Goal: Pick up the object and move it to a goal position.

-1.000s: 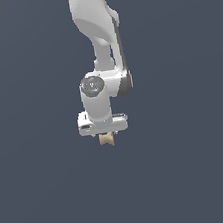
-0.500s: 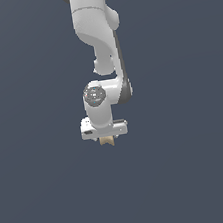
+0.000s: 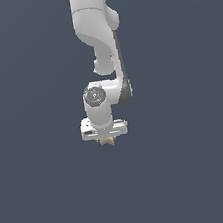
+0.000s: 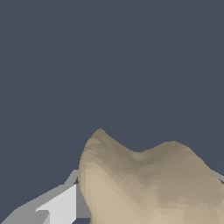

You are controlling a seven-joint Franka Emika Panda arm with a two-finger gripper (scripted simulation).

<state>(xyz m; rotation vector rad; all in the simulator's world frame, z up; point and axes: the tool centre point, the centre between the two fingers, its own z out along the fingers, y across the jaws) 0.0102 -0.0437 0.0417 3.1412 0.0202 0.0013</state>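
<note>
End effector (image 3: 106, 138) clenched on the tan object (image 4: 151, 183), which peeks out beneath it; best carry it smoothly, grip firm, no jerks toward the goal.

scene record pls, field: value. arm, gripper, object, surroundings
arm: white Panda, reaching down from the top of the exterior view
gripper: pointing down, shut on object
object: small tan lump, pinched in the middle; only its lower tip shows below the gripper in the exterior view, fills the lower middle and right of the wrist view
finger: light grey, beside the object
surroundings: plain dark grey-blue, no goal marker seen
</note>
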